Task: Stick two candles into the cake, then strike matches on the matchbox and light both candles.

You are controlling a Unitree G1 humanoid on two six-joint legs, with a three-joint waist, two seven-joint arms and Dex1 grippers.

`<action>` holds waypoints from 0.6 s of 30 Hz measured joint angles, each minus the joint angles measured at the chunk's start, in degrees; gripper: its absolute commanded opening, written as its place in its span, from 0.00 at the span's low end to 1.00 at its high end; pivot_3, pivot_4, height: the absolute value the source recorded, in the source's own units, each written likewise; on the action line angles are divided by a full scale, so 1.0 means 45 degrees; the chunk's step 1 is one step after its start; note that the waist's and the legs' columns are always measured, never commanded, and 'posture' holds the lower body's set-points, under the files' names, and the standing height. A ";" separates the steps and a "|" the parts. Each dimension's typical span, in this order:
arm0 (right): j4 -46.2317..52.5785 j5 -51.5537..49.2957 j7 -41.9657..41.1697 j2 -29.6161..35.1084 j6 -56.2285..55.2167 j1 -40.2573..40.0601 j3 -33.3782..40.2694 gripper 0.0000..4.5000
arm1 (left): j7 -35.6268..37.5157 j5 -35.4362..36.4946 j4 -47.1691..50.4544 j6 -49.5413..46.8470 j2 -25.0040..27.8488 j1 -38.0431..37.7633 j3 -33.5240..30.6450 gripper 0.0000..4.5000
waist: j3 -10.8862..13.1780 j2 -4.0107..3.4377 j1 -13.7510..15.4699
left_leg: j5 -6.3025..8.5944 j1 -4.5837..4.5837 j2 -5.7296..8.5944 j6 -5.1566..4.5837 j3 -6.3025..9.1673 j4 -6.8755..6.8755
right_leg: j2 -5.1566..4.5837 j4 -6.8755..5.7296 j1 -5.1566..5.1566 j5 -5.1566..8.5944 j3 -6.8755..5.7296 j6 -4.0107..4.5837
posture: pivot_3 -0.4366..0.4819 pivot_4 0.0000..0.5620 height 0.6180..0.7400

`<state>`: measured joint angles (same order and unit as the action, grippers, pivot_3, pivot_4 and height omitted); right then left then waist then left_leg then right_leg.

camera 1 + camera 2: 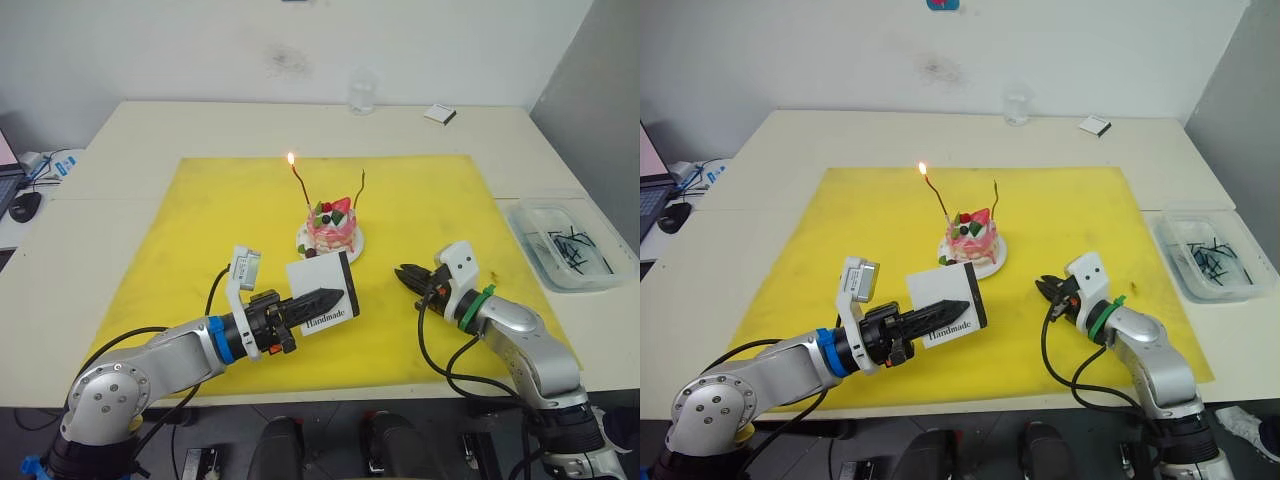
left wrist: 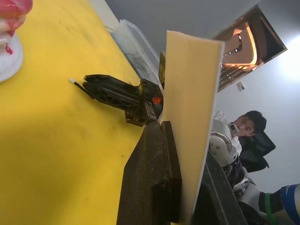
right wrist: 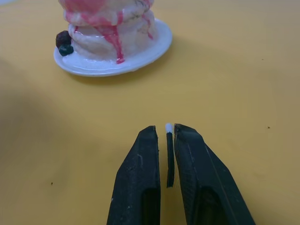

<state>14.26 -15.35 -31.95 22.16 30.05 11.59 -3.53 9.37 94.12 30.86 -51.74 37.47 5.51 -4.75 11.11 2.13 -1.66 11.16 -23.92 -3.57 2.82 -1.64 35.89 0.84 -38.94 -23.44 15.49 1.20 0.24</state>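
two thin wavy dark candles stand in one small round pink cake, frame centre; one is lit. left gripper jaws clench one flat white rectangular matchbox; right gripper jaws pinch one short dark white-tipped match.

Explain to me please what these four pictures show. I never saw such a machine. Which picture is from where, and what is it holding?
This is a humanoid robot with two arms, each ending in a gripper of two black fingers. The two wide pictures come from cameras on its head, looking down over a table with a yellow mat. The two close pictures come from cameras on its wrists.

On the mat stands a small pink cake on a white plate, with two thin candles in it. The left candle burns; the right candle has no flame. A clear tray of dark sticks sits to the robot's right, and a glass and a small box lie at the far edge.

The left gripper holds the white matchbox printed "Handmade". The right gripper pinches a dark match with a white tip.
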 measured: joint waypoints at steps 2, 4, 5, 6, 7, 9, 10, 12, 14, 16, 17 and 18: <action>-0.0052 0.0080 0.0087 -0.0062 -0.0024 0.0001 -0.0035 0.13 | -0.0004 0.0009 0.0001 -0.0005 0.0014 0.0000 0.0000 0.00 | 0.0000 0.0000 0.0003 | 0.0000 -0.0003 0.0001 0.0000 0.0000 -0.0001 | 0.0001 0.0001 -0.0001 0.0000 -0.0001 0.0000 | 0.48 0.27 1.00; -0.0234 0.0169 0.0179 -0.0116 -0.0090 0.0005 -0.0036 0.13 | -0.0010 0.0025 0.0002 -0.0006 0.0033 0.0000 0.0000 0.00 | 0.0000 0.0000 0.0004 | 0.0000 -0.0003 0.0003 0.0000 -0.0003 -0.0001 | 0.0001 0.0003 -0.0001 0.0000 0.0002 0.0000 | 0.48 0.27 1.00; -0.0322 0.0182 0.0199 -0.0164 -0.0096 0.0005 -0.0046 0.13 | -0.0016 0.0051 0.0002 -0.0007 0.0057 0.0000 0.0000 0.00 | 0.0000 0.0000 0.0002 | 0.0000 -0.0003 0.0002 0.0000 -0.0004 -0.0001 | 0.0001 0.0003 -0.0001 0.0000 0.0003 0.0000 | 0.48 0.27 1.00; -0.0372 0.0186 0.0208 -0.0197 -0.0102 0.0006 -0.0065 0.13 | -0.0019 0.0075 0.0006 -0.0007 0.0079 0.0000 0.0000 0.00 | 0.0000 0.0000 0.0002 | 0.0000 -0.0003 0.0002 0.0000 -0.0003 -0.0001 | 0.0000 0.0003 -0.0001 0.0000 0.0003 0.0000 | 0.48 0.27 1.00; -0.0412 0.0186 0.0216 -0.0224 -0.0116 0.0024 -0.0071 0.13 | -0.0024 0.0085 0.0007 -0.0007 0.0110 -0.0004 0.0000 0.00 | 0.0000 0.0000 0.0003 | 0.0000 -0.0002 0.0002 0.0000 -0.0002 -0.0001 | 0.0001 0.0002 -0.0001 0.0000 0.0001 0.0000 | 0.48 0.27 1.00; -0.0497 0.0189 0.0215 -0.0224 -0.0131 0.0084 -0.0071 0.13 | -0.0032 0.0094 0.0007 -0.0008 0.0136 -0.0007 0.0000 0.00 | 0.0000 0.0000 0.0002 | 0.0000 -0.0002 0.0001 0.0000 -0.0002 0.0000 | 0.0001 0.0001 0.0000 0.0000 0.0000 0.0000 | 0.48 0.27 1.00; -0.0539 0.0192 0.0211 -0.0224 -0.0145 0.0108 -0.0074 0.13 | -0.0037 0.0107 0.0007 -0.0008 0.0140 -0.0008 0.0000 0.00 | 0.0000 0.0000 0.0002 | 0.0000 -0.0001 0.0001 0.0000 -0.0001 0.0001 | 0.0001 0.0000 0.0000 0.0000 0.0000 0.0000 | 0.48 0.27 1.00; -0.0592 0.0193 0.0206 -0.0231 -0.0169 0.0133 -0.0104 0.13 | -0.0049 0.0134 0.0007 -0.0008 0.0156 -0.0010 0.0000 0.00 | 0.0000 0.0000 0.0002 | 0.0000 -0.0001 0.0001 0.0000 -0.0002 0.0001 | 0.0001 0.0000 0.0000 0.0000 0.0002 0.0000 | 0.48 0.27 1.00; -0.0618 0.0219 0.0221 -0.0269 -0.0182 0.0158 -0.0140 0.13 | -0.0070 0.0135 0.0007 -0.0007 0.0161 -0.0009 0.0000 0.00 | 0.0000 0.0000 0.0001 | 0.0000 0.0000 0.0000 0.0000 -0.0002 0.0001 | 0.0001 -0.0001 0.0001 0.0000 0.0002 0.0000 | 0.48 0.27 1.00; -0.0667 0.0302 0.0277 -0.0363 -0.0211 0.0195 -0.0200 0.13 | -0.0132 0.0135 0.0007 -0.0007 0.0160 -0.0008 0.0000 0.00 | 0.0000 0.0000 -0.0003 | 0.0000 0.0002 -0.0002 0.0000 -0.0002 0.0001 | 0.0001 -0.0001 0.0001 0.0000 0.0002 0.0000 | 0.48 0.27 1.00; -0.0698 0.0324 0.0316 -0.0412 -0.0225 0.0206 -0.0217 0.13 | -0.0161 0.0135 0.0006 -0.0007 0.0161 -0.0008 0.0000 0.00 | -0.0001 0.0001 -0.0005 | 0.0000 0.0003 -0.0003 0.0000 -0.0001 0.0001 | 0.0002 -0.0003 0.0001 0.0000 0.0001 0.0000 | 0.48 0.27 1.00; -0.0711 0.0381 0.0369 -0.0463 -0.0240 0.0213 -0.0239 0.13 | -0.0199 0.0135 0.0006 -0.0007 0.0161 -0.0008 0.0000 0.00 | -0.0001 0.0001 -0.0008 | 0.0000 0.0005 -0.0005 0.0000 -0.0001 0.0001 | 0.0002 -0.0005 0.0001 0.0000 0.0002 0.0000 | 0.48 0.27 1.00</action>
<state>11.06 -13.64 -30.29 20.08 28.97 12.55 -4.60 8.48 94.73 30.89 -51.77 38.19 5.48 -4.75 11.11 2.14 -1.70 11.16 -23.90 -3.60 2.82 -1.64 35.89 0.85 -38.96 -23.44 15.49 1.21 0.24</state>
